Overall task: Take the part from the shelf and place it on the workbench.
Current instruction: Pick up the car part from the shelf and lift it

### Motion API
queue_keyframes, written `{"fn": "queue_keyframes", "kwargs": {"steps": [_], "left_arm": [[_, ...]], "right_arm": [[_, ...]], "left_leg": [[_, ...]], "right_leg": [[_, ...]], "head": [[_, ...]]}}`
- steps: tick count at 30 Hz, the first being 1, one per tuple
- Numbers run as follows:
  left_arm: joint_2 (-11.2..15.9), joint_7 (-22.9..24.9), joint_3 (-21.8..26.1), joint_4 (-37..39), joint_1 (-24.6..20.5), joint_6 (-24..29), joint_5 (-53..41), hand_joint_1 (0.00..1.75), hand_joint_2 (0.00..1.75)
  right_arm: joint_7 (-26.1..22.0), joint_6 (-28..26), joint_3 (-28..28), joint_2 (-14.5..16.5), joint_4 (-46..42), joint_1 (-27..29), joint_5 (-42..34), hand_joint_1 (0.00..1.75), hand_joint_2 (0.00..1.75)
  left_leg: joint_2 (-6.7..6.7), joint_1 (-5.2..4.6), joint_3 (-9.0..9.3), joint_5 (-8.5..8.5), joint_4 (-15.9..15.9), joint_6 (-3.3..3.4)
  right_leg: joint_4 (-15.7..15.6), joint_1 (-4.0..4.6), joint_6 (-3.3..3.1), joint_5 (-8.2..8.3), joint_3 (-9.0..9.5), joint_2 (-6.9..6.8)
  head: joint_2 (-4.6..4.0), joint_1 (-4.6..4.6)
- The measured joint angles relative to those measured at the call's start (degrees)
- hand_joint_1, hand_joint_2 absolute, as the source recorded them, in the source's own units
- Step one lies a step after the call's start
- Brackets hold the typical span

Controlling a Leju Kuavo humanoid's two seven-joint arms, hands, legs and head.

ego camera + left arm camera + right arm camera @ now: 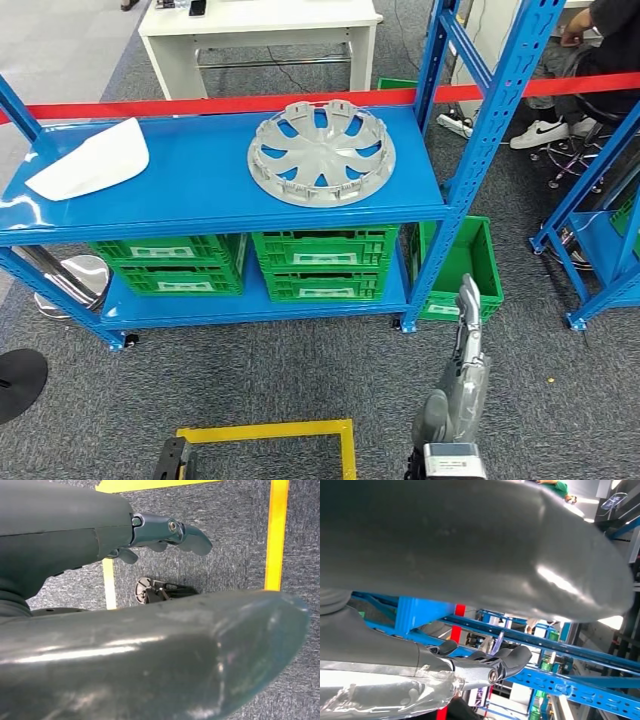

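A silver wheel cover (322, 152) lies flat on the top board of the blue shelf (211, 175), right of the middle. A white curved panel (94, 160) lies on the same board at the far left. My right hand (467, 330) is raised in front of the shelf's right post, below the board, fingers straight, holding nothing. The right wrist view shows that hand (486, 662) with blue shelf beams behind it. In the left wrist view my left hand (166, 532) hangs over grey carpet with its fingers extended and nothing in it.
Green crates (324, 262) fill the lower shelf, and another green crate (468, 270) sits on the floor beside the right post. A red barrier tape (226, 103) runs behind the shelf. A white table (264, 30) stands beyond. Yellow floor marking (272, 433) lies near my feet. A seated person (596, 60) is at far right.
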Motion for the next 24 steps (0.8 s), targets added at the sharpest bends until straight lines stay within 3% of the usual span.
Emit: {"fn": "queue_keyframes", "kwargs": {"steps": [18,24], "left_arm": [[-0.1,0.0,0.0,0.0,0.0,0.0,0.0,0.0,0.0],[-0.6,-0.3,0.8,-0.1,0.2,0.0,2.6,0.0,0.0]], "right_arm": [[0.3,0.3,0.1,-0.2,0.1,0.0,0.0,0.0,0.0],[0.3,4.1,1.3,-0.2,0.5,-1.5,-0.2,0.0,0.0]], "left_leg": [[0.0,0.0,0.0,0.0,0.0,0.0],[0.0,0.0,-0.02,0.01,0.0,0.01]], "right_leg": [[0.0,0.0,0.0,0.0,0.0,0.0],[0.0,0.0,0.0,0.0,0.0,0.0]], "head": [[0.0,0.01],[0.0,0.0]]}}
